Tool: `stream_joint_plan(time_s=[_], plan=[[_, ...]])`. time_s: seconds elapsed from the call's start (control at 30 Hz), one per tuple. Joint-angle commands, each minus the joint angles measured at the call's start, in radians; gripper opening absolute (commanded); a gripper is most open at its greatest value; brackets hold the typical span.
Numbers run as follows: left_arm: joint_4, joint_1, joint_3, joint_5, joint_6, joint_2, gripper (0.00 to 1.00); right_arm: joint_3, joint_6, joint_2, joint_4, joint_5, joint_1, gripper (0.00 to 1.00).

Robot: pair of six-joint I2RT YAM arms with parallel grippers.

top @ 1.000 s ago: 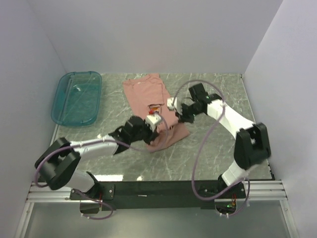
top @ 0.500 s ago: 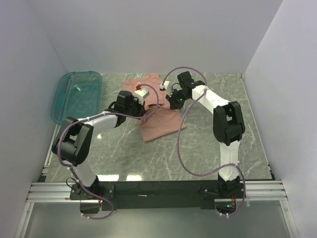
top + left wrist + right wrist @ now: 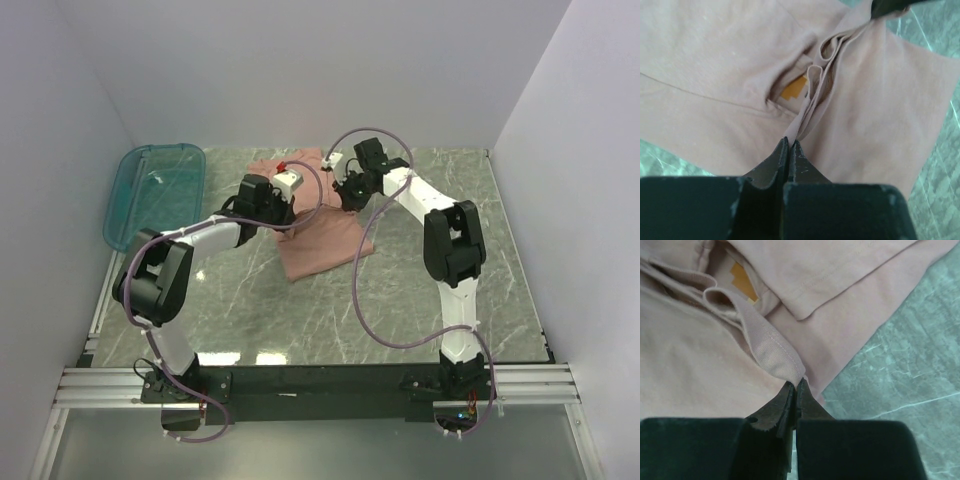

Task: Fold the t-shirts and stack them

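The dusty pink t-shirt (image 3: 322, 245) lies partly folded on the marble table, towards the back centre. My left gripper (image 3: 288, 212) is shut on a thin bunched fold of its fabric (image 3: 812, 107), pinched right at the fingertips (image 3: 790, 141). My right gripper (image 3: 345, 198) is shut on a ribbed hem band (image 3: 767, 347), which rises from the shirt into its tips (image 3: 795, 384). An orange patch (image 3: 794, 90) shows inside a gap in the folds between the two grippers. The rest of the chest print is hidden.
A teal translucent bin (image 3: 155, 195) stands at the back left, beside the shirt. Bare marble table (image 3: 430, 300) lies in front and to the right. White walls close in the back and both sides.
Both grippers have moved away from the near side towards the back wall, still shut on the shirt. They have drawn its gripped fabric over the rest of the shirt.
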Motion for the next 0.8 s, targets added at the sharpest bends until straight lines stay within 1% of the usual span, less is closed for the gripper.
stream_joint_plan(time_s=[0.0,0.4,0.6,0.63,0.67,0.7,0.73,0.77], plan=[[-0.009,0.008,0.065,-0.01,0.022,0.018,0.01,0.076,0.037,0.018,0.021,0.017,0.003,0.0],[-0.005,0.026,0.087,-0.036,0.015,0.042,0.01,0.159,0.077,0.081,0.02,0.046,0.001,0.0],[-0.023,0.034,0.127,-0.053,0.017,0.08,0.01,0.208,0.092,0.117,0.02,0.069,0.004,0.01],[-0.029,0.036,0.143,-0.062,0.014,0.097,0.02,0.214,0.109,0.121,0.027,0.077,0.006,0.05],[-0.034,0.036,0.154,-0.079,0.008,0.103,0.14,0.219,0.118,0.124,0.035,0.082,0.006,0.26],[-0.032,0.036,0.162,-0.132,-0.018,0.11,0.24,0.236,0.139,0.127,0.046,0.117,0.006,0.45],[-0.02,0.04,0.156,-0.163,-0.034,0.099,0.31,0.247,0.152,0.129,0.053,0.144,0.009,0.54],[0.018,0.042,0.145,-0.198,-0.044,0.085,0.46,0.257,0.166,0.127,0.063,0.164,0.009,0.58]])
